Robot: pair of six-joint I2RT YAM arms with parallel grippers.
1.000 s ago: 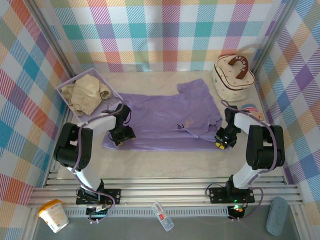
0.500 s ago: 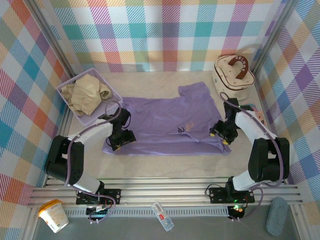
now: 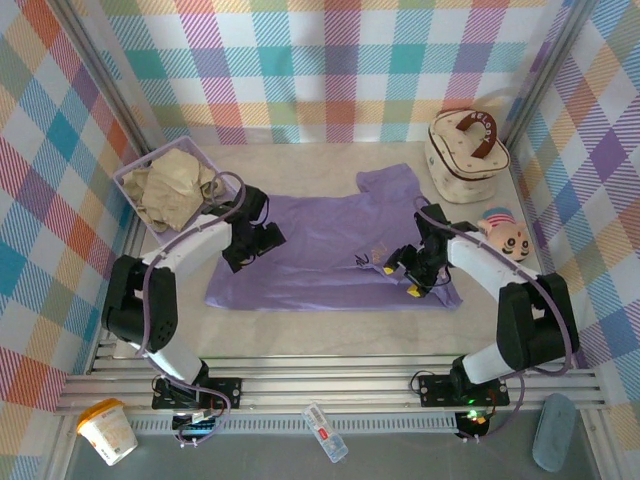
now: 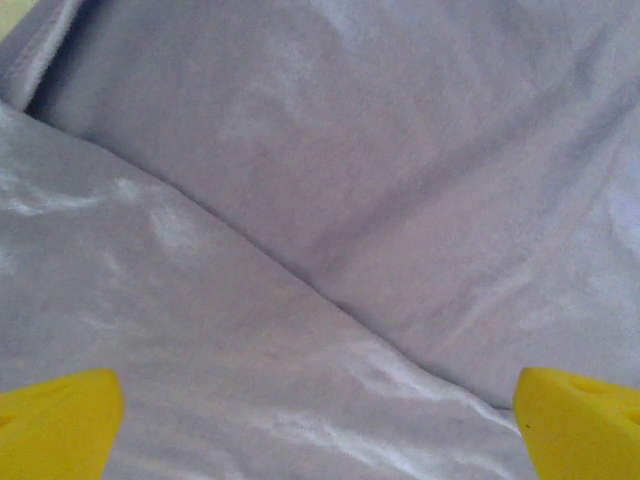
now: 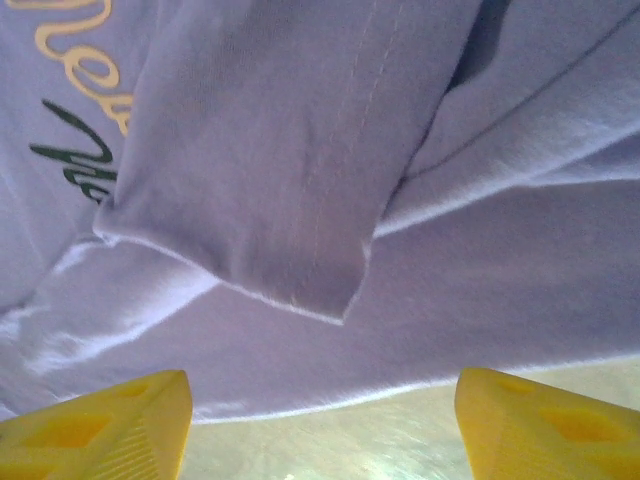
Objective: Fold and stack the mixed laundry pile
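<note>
The left fingers (image 4: pixel 60 420) gaped wide above the shirt (image 3: pixel 320 250), holding nothing. The right fingers (image 5: pixel 100 425) gaped wide over its right hem. The shirt lay spread on the counter (image 3: pixel 320 310), and the beige garment (image 3: pixel 170 185) sat in the basket (image 3: pixel 150 159).

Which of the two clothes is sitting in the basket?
The beige-cream garment, crumpled inside the lavender basket at the far left. The purple T-shirt is different: it lies spread out on the table.

Lavender T-shirt (image 3: pixel 320 250) lies spread, partly folded, mid-table; crumpled beige garment (image 3: pixel 170 185) sits in the basket (image 3: pixel 150 160) far left
</note>
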